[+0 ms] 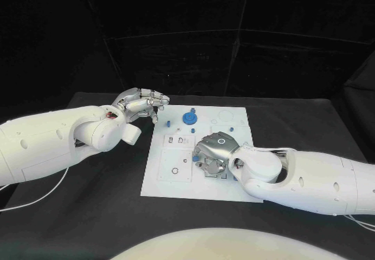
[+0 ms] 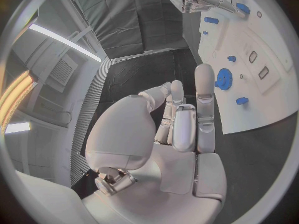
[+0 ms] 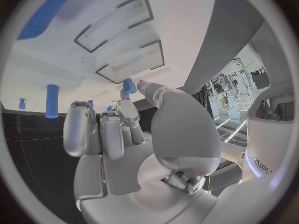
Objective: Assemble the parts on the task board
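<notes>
Several blue parts (image 1: 190,116), white task board (image 1: 234,122)

White task board (image 1: 160,179) with blue parts (image 1: 190,117) on black table (image 1: 94,216); silver fingers (image 1: 153,101).

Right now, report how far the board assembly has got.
Looks done: a blue gear stands on the task board, with small blue pegs upright near it. In hand: the right hand is well above the board's middle, fingertips at a blue part; whether it grips is unclear. The left hand waits off the far-left corner, holding nothing. Left: several outlined slots look unfilled.
</notes>
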`<action>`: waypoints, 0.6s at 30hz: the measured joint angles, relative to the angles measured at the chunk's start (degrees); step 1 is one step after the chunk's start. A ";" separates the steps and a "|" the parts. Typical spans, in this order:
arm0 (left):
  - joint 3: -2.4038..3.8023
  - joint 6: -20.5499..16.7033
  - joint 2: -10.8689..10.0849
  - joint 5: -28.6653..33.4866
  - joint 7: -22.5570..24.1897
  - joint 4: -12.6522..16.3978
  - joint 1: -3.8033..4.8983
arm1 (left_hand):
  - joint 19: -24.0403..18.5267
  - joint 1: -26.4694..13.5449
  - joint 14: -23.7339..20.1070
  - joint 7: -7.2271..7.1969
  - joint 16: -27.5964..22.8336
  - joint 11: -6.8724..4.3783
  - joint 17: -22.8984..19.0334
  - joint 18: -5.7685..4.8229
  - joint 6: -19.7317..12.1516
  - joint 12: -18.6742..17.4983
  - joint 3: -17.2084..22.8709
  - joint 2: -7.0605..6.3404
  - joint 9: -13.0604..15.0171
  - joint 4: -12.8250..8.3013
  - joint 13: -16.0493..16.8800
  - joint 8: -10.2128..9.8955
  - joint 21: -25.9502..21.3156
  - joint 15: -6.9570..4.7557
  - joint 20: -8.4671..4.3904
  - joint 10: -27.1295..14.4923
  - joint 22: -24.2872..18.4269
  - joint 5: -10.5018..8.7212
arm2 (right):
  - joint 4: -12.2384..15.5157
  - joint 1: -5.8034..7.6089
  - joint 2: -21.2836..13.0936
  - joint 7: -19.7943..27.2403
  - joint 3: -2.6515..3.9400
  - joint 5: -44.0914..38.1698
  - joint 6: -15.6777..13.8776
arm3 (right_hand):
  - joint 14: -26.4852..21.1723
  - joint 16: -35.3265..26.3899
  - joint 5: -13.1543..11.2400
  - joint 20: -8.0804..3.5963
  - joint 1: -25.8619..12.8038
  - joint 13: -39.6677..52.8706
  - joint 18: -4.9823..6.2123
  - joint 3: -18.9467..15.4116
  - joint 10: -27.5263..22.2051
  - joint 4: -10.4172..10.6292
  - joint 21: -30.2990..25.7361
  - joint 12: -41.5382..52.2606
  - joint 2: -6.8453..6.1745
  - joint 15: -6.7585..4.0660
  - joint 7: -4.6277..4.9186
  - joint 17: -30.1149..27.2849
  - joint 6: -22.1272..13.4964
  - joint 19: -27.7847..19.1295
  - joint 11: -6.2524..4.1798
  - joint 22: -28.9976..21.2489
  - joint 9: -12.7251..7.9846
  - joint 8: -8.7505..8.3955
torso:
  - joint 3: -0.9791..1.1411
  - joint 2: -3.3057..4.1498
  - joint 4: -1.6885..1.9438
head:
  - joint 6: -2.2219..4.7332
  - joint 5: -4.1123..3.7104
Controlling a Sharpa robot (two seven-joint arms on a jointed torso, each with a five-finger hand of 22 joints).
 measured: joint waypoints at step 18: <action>-0.01 0.02 0.06 0.00 -0.08 -0.19 0.00 | 0.00 0.00 0.00 0.00 0.00 0.00 -0.01 0.00 0.00 0.00 0.00 0.00 0.00 0.00 0.01 0.00 0.00 0.00 0.00 0.00 -0.01 0.00 | -0.37 0.01 0.21 0.64 0.00 0.73 0.02 | 0.00 0.00 -1.39 0.20 6.01 1.00 0.00 -4.22 0.64 -3.21 0.00 1.18 2.29 0.00 -0.15 0.00 1.41 0.20 0.19 0.62 0.18 0.30 | 0.01 0.01 0.04 | -0.08 0.05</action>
